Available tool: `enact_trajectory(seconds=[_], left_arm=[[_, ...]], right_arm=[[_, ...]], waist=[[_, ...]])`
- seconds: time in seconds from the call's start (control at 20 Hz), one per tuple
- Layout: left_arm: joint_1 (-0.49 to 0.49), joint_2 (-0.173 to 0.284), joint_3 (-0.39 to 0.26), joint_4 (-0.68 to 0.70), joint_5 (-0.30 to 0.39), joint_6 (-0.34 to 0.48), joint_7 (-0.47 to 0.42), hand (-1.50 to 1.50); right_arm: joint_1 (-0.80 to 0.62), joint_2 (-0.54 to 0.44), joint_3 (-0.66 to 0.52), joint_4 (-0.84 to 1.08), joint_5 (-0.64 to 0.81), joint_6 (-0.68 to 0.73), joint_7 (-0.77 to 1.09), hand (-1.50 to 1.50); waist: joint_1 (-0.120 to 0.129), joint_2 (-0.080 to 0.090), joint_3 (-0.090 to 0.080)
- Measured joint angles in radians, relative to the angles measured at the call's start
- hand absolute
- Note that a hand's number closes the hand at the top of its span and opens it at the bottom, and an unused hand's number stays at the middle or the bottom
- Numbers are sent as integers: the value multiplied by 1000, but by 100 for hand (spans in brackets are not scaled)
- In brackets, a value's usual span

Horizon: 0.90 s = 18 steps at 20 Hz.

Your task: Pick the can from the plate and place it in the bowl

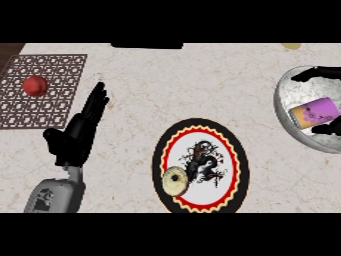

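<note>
1. Right hand, entering from the far right edge, is open round a purple can that lies tilted inside the grey bowl, fingers above it and thumb below.
2. Left of the bowl, and nearer the robot, sits the round plate with a red-and-yellow rim and a black dragon print; the can is off it, and only a pale round disc rests on the plate's left side.
3. Left hand stands open and resting on the tabletop, well to the left of the bowl, fingers straight and holding nothing.
4. Farther left of the bowl, a red ball-like object lies on a brown lattice mat.
5. Judged from this, the placing step is under way: the can is already within the bowl's walls. What remains appears to be lifting the hand clear without dragging the can out.
</note>
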Motion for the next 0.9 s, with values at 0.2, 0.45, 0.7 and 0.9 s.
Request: enact_trajectory(seconds=[0.2, 0.45, 0.7, 0.9], left_arm=[[2, -4, -2, -7, -7, 8, 3, 0], [10, -3, 2, -8, -4, 7, 0, 0], [20, -9, -2, -11, -8, 9, -9, 0], [27, -1, 0, -18, -2, -1, -13, 0]], right_arm=[[-23, 16, -29, 58, -69, 30, -30, -150], [-81, -10, -105, 108, -195, 101, 4, -150], [-118, -55, -146, 181, -279, 195, 71, -150], [-132, -95, -163, 227, -335, 270, 129, -150]], waist=[[-4, -1, 0], [-10, -4, 0], [-10, -2, 0], [-4, 1, 1]])
